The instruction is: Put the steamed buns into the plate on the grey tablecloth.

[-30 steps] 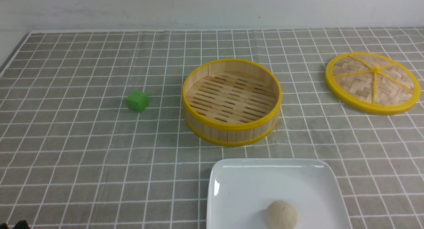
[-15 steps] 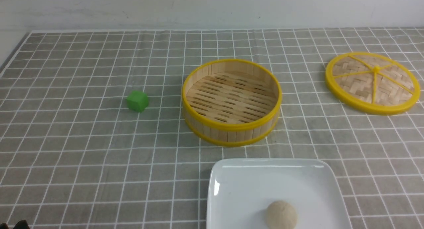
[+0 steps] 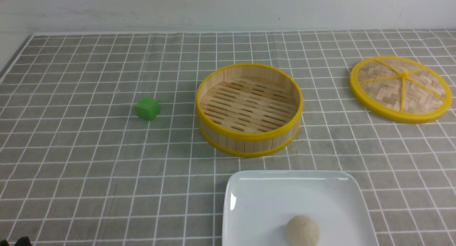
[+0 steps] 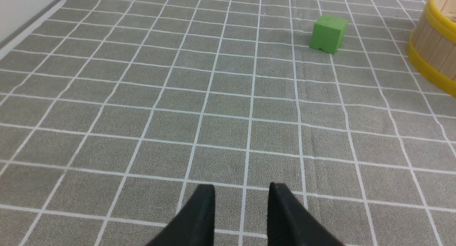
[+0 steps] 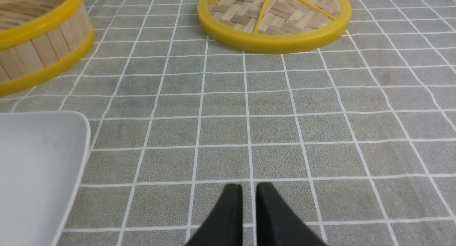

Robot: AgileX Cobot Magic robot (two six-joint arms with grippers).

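A round off-white steamed bun [image 3: 302, 230] lies in the white plate [image 3: 263, 189] at the near edge of the grey tablecloth [image 3: 89, 160]. Neither gripper touches it. In the left wrist view my left gripper [image 4: 241, 190] hovers over bare cloth, its black fingers clearly apart and empty. The right wrist view has my right gripper [image 5: 249, 189] over the cloth just right of the plate's corner [image 5: 35, 150]. Its fingers stand a narrow slit apart with nothing between them.
An empty yellow-rimmed bamboo steamer [image 3: 248, 109] stands behind the plate. Its woven lid [image 3: 400, 88] lies flat at the far right. A green cube [image 3: 148, 108] sits on the cloth left of the steamer, and the cloth's left edge runs along the far left.
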